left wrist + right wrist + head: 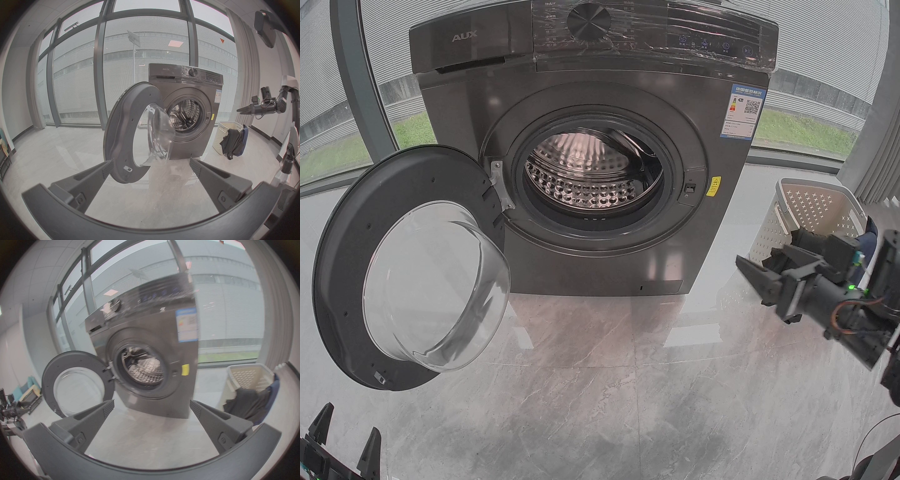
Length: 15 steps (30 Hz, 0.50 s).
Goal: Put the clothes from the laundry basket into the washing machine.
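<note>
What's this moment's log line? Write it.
grey front-load washing machine door open | dark clothes draped over white perforated laundry basket | left gripper open | right gripper open

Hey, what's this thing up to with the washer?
A robot is set to load laundry. The washer has its door wide open, and the drum looks empty. Dark clothes hang over the rim of the basket beside the washer. The right end effector hovers near the basket, open and empty. The left end effector sits low, also open and empty. Nothing is picked up yet.
</note>
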{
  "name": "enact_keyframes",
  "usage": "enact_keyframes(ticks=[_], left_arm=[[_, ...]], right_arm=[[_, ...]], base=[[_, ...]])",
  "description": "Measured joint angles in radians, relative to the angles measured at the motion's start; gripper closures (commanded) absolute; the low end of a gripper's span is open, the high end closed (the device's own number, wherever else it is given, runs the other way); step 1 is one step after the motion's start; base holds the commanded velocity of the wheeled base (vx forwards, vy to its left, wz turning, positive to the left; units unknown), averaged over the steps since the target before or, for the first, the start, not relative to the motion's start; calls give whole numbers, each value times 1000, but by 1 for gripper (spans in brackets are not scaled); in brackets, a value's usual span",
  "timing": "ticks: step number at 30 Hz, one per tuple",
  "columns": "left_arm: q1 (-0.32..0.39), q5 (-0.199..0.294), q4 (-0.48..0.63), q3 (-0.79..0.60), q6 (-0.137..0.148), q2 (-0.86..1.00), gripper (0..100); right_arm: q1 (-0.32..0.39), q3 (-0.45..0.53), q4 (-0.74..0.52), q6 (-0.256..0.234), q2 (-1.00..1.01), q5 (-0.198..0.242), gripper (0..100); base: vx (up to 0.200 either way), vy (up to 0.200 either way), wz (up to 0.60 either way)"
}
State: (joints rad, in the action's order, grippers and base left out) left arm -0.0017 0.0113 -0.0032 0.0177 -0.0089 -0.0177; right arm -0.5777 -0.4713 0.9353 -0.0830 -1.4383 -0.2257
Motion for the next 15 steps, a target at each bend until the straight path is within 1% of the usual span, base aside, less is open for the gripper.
enact_keyframes(ticks=[6,11,15], left_arm=[[0,1,0,0,0,0,0],[0,1,0,0,0,0,0],[0,1,0,0,0,0,0]], right_arm=[[182,182,-11,61,233,18,0],[276,346,-26,90,406,35,0],[336,423,-104,105,561,45,0]], base=[[0,0,0],[0,0,0],[0,0,0]])
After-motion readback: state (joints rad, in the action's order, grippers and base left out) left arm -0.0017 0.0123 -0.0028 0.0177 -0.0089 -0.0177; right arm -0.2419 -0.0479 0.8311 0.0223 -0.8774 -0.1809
